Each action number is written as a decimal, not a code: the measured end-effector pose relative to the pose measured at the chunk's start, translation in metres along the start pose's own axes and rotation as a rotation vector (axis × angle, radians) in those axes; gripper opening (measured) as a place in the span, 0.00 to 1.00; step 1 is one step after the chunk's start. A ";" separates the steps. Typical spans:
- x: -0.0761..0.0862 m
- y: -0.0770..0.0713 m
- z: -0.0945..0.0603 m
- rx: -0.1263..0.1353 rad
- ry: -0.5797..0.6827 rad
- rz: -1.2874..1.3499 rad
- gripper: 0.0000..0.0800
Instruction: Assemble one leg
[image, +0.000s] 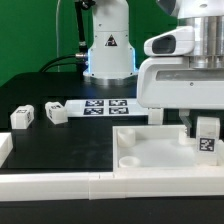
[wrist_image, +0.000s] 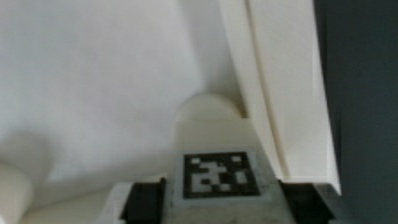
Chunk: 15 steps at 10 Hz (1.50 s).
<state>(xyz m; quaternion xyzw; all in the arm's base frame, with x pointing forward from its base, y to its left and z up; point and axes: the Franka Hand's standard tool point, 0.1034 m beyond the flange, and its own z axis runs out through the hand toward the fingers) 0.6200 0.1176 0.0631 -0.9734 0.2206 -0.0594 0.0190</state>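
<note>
Black counter (image: 70, 145) stretches under your claw (image: 206, 140) at the frame's right, closed on a small white tagged leg block (image: 207, 132) held upright above the large white tray-like piece (image: 150, 152), probably to line it up with a corner socket.

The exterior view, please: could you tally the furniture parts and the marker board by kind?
Legs: 3 (two loose, one in the gripper)
Tray-like square piece: 1
Marker board: 1
Total: 5
</note>
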 end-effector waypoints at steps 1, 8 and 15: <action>0.003 0.009 0.000 -0.025 0.000 0.125 0.36; 0.011 0.035 -0.001 -0.087 0.029 0.513 0.71; 0.011 0.035 -0.001 -0.087 0.029 0.513 0.81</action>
